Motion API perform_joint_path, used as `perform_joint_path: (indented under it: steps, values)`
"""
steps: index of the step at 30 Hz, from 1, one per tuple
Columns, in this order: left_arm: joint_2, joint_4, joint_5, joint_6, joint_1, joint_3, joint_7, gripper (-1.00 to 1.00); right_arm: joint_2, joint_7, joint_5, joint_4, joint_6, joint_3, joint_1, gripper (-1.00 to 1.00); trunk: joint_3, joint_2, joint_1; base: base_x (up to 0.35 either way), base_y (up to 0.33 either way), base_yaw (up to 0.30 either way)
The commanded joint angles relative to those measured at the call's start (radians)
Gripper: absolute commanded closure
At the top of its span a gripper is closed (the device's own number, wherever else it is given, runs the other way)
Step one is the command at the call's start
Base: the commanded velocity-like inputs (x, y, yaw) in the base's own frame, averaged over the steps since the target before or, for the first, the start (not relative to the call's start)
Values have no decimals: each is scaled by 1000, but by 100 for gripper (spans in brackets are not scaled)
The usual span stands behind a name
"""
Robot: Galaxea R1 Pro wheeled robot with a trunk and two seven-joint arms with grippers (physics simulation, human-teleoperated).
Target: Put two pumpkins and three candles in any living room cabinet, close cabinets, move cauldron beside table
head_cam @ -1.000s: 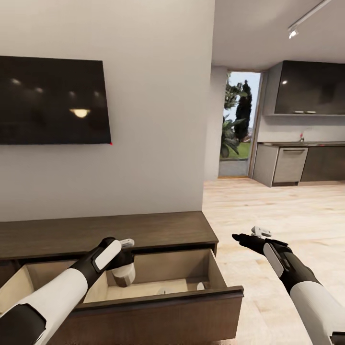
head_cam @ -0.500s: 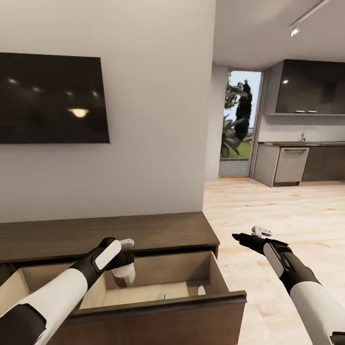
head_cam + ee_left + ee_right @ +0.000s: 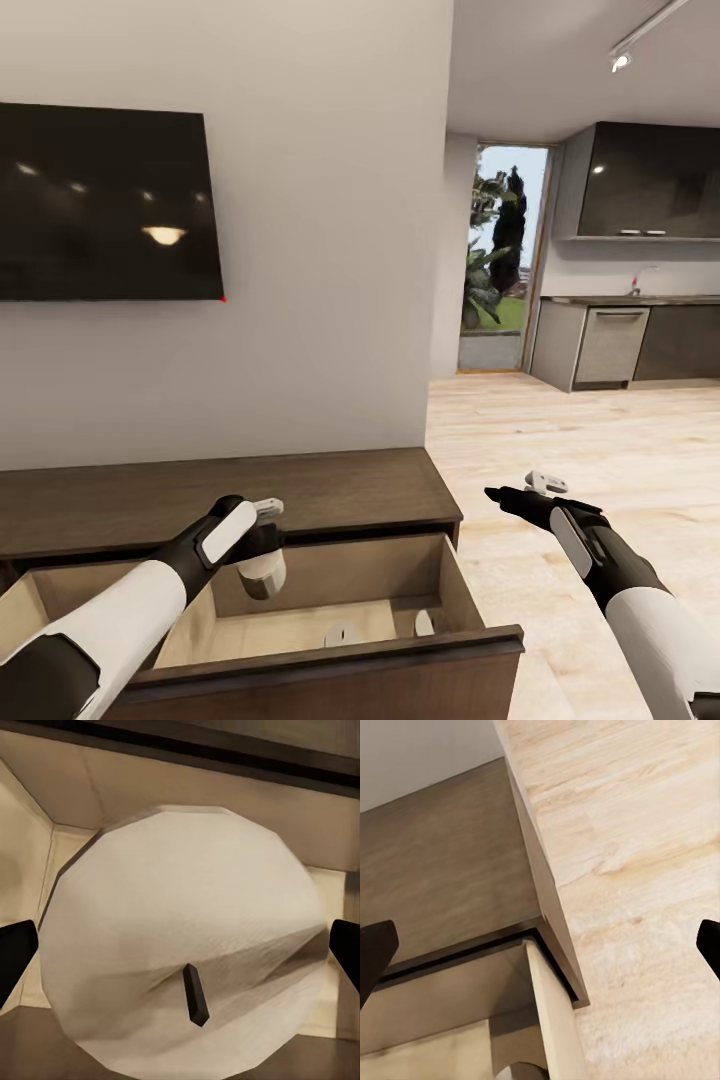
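- The left pincer point(image 3: 262, 560) is gripping 1 pale candle point(image 3: 180, 945) over the open drawer point(image 3: 330, 585) of the cabinet point(image 3: 300, 490).
- Next, probably, lowering and releasing it beside 2 pale objects point(image 3: 340, 635) inside.
- The right pincer point(image 3: 520, 490) is hanging open, empty.

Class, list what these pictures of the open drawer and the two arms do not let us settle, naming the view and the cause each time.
- Head view: the two pale shapes on the floor of the drawer are cut off by its front; whether they are candles is unclear.
- Head view: the drawer's left end is hidden behind the left arm.
- Left wrist view: the candle in the left gripper blocks the drawer below.
- Pumpkins' and cauldron's whereabouts: unknown.
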Motion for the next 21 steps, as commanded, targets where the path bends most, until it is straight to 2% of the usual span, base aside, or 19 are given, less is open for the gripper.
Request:
perform_joint_path:
  steps: [1, 3, 21]
  values:
    - [1, -2, 10, 0, -1, -8, 8, 100, 0, 4, -1, -1, 5, -3, -1, -100, -4, -8, 4, 1, 0, 0]
    - [1, -2, 10, 0, -1, -8, 8, 100, -1, 5, -3, -1, 5, -3, 0, -100, -11, -21, 11, 0, 0, 0]
    - [1, -1, 8, -18, -1, -8, 8, 100, -1, 5, -4, -1, -3, -3, 0, -100, -80, -26, 19, 0, 0, 0]
